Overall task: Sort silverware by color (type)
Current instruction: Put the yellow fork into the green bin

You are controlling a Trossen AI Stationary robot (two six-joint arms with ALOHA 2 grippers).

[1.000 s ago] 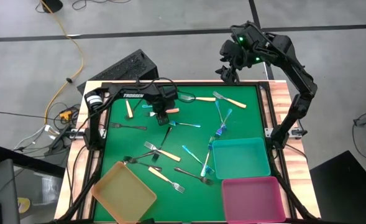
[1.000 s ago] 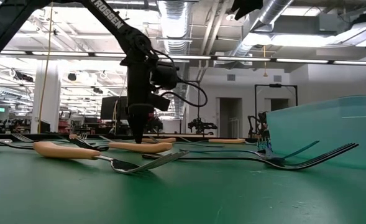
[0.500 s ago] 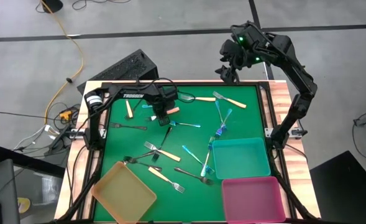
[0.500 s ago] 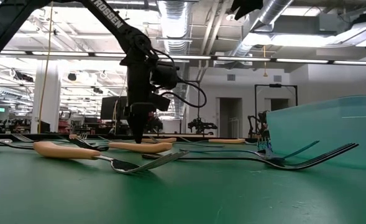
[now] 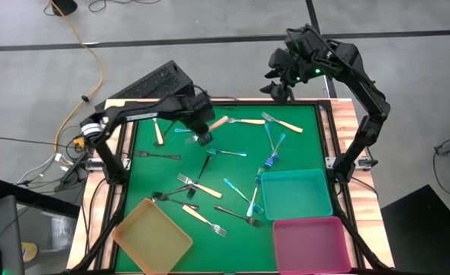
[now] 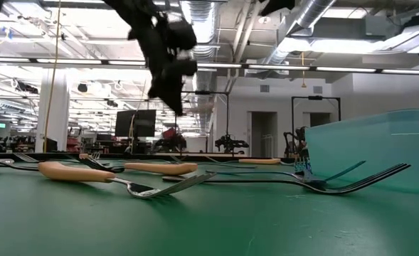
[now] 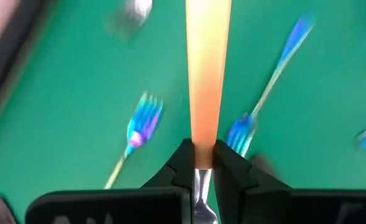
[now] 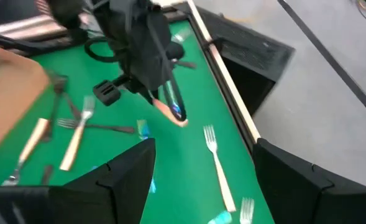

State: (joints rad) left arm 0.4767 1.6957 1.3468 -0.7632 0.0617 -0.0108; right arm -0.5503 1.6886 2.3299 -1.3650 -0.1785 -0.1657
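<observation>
Tan-handled fork (image 7: 206, 81) clamped in left claw (image 7: 201, 163), lifted

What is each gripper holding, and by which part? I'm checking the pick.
The left gripper is shut on a tan-handled fork, pinched where the handle meets the metal neck. The right gripper holds nothing.

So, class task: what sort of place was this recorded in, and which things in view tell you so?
Probably a robotics lab or workshop in an open industrial hall. Exposed ceiling ducts and strip lights run overhead, cables trail across the bare grey floor, and a green work table sits between two mounted arms.
</observation>
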